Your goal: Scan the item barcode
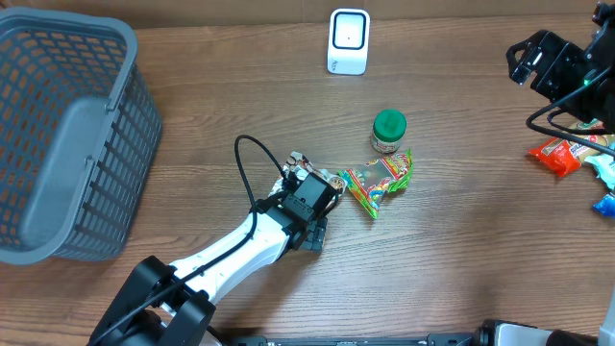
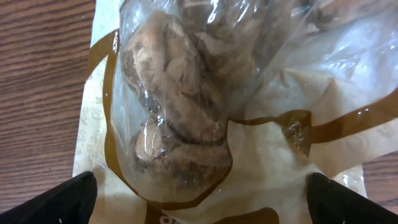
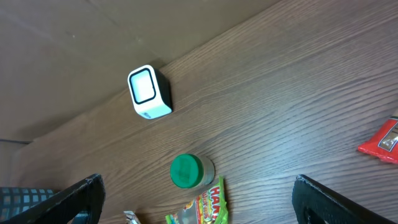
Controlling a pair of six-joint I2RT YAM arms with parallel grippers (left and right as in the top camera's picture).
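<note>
Plastic pastry bag, clear and crinkly, lies under the empty, wide-spread left pincer.

On the surface, the basket sits at the far left of the frame, the scanner at the top middle, the jar below it near the centre, the sweets bag just below the jar, the snack bag left of that, and some packets at the right edge.
</note>
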